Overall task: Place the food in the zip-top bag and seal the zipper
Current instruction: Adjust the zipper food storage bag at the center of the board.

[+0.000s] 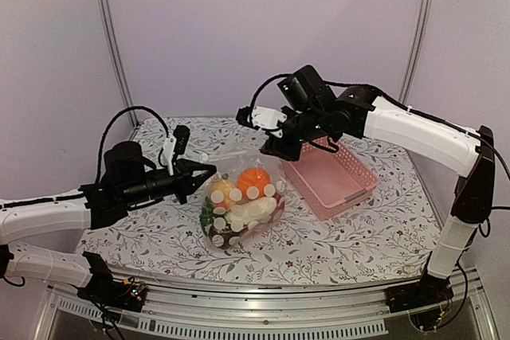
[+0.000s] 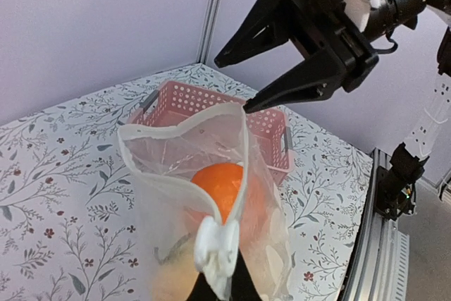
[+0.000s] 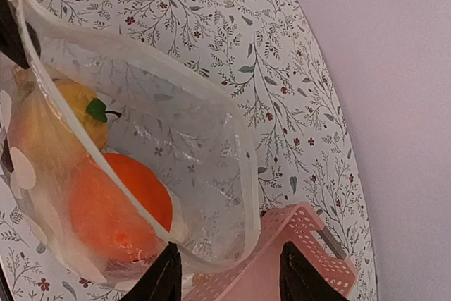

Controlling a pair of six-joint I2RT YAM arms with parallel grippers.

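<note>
The zip-top bag lies in the middle of the table with its mouth open. It holds food: an orange piece, a yellow fruit, and white, green and dark pieces. My left gripper is shut on the near corner of the bag's mouth; in the left wrist view the gripper pinches the zipper end. My right gripper is open and empty, just above the far mouth corner. In the right wrist view my right gripper straddles the bag's rim, with the orange piece inside.
A pink lattice basket stands right of the bag, under the right arm, and shows in the wrist views. The table has a floral cloth. Pale lavender walls close off the back and sides.
</note>
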